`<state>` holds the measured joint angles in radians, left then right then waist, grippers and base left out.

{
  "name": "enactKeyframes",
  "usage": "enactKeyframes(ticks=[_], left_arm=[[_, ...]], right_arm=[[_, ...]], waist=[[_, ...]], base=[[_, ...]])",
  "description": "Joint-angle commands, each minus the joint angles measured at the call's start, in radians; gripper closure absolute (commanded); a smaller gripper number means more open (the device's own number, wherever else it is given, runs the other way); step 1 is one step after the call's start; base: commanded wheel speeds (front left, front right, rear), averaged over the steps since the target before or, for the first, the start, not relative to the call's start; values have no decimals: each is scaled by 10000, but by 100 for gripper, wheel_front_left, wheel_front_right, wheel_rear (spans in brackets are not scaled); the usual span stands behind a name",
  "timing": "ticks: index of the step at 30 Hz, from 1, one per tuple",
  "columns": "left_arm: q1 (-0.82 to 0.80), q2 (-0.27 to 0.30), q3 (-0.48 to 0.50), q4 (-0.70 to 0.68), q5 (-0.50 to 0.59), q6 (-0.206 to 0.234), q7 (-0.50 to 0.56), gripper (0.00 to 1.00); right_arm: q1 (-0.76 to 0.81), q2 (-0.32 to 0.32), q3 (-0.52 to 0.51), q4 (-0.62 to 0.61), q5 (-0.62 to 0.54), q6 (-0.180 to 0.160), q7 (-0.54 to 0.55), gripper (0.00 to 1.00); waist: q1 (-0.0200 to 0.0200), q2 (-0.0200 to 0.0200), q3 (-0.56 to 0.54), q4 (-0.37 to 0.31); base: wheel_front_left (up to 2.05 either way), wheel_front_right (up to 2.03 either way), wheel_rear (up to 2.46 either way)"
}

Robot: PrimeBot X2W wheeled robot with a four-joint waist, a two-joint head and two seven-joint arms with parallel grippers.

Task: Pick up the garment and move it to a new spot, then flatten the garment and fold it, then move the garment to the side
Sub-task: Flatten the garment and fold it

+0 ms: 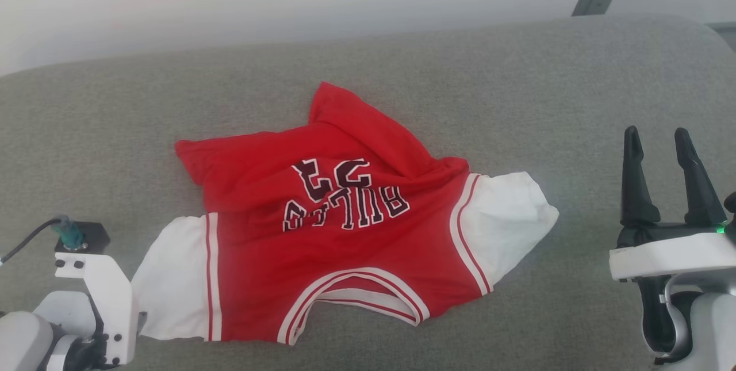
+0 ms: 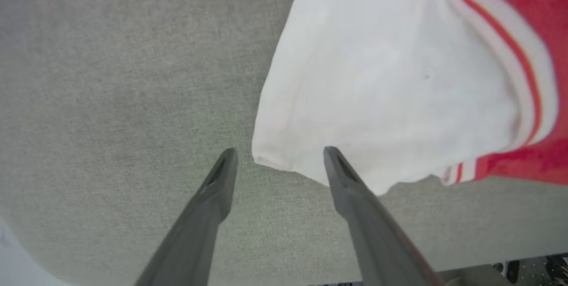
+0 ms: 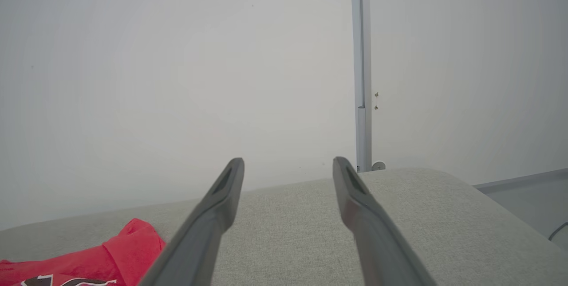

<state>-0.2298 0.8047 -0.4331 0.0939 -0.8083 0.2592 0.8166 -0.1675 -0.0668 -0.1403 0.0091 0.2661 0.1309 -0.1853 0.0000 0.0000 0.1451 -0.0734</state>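
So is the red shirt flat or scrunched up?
Partly scrunched. The shirt lies spread at its sleeves and collar, but its far end is bunched and folded over.

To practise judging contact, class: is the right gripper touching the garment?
Apart. The head view shows bare grey cushion between the right gripper and the garment.

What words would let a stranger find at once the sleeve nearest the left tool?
On the grey fabric surface lies a red garment with dark lettering. The white sleeve on the robot's left lies flat just ahead of the open left tool. The other white sleeve lies on the garment's right side, nearer the right tool.
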Motion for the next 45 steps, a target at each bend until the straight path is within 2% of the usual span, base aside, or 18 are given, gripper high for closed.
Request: enactKeyframes(ticks=[1,13,14,15,18,22,30,35,45], left_arm=[[-176,-65,-27,201,-29,-80,38,0],[-558,-674,-246,2056,-357,-589,-83,0],[-571,-778,-228,2168,-448,-620,-53,25],[-570,-874,-304,2205,-500,-792,45,100],[-641,-993,-303,2266,-583,-950,-96,100],[-854,-1092,-372,2283,-553,-1274,-324,100],[-1326,-1430,-498,2325,-403,-1385,-574,100],[-1626,-1730,-682,2206,-242,-1490,-718,100],[-2274,-2265,-998,2175,-78,-1730,-947,100]], right_arm=[[98,18,11,-76,41,-3,53,0],[446,9,-42,-486,251,-3,745,0],[499,-33,-11,-549,264,-3,869,0],[569,-69,45,-587,340,-3,1069,0],[732,-296,246,-637,348,-3,1544,0],[952,-626,643,-787,909,-3,2764,0],[798,-1417,1173,-681,1799,-3,5275,0],[249,-1736,1263,-163,2010,-2,6581,0],[-961,-2296,1622,1310,1882,-3,8376,0]], waist=[[0,0,92,-98],[0,0,576,-422],[0,0,609,-418],[0,0,637,-414],[0,0,700,-381],[0,0,815,-268],[0,0,1066,160],[0,0,1284,493],[0,0,1816,1112]], base=[[0,0,0],[0,0,0],[0,0,0],[0,0,0],[0,0,0],[0,0,0],[0,0,0],[0,0,0],[0,0,0]])
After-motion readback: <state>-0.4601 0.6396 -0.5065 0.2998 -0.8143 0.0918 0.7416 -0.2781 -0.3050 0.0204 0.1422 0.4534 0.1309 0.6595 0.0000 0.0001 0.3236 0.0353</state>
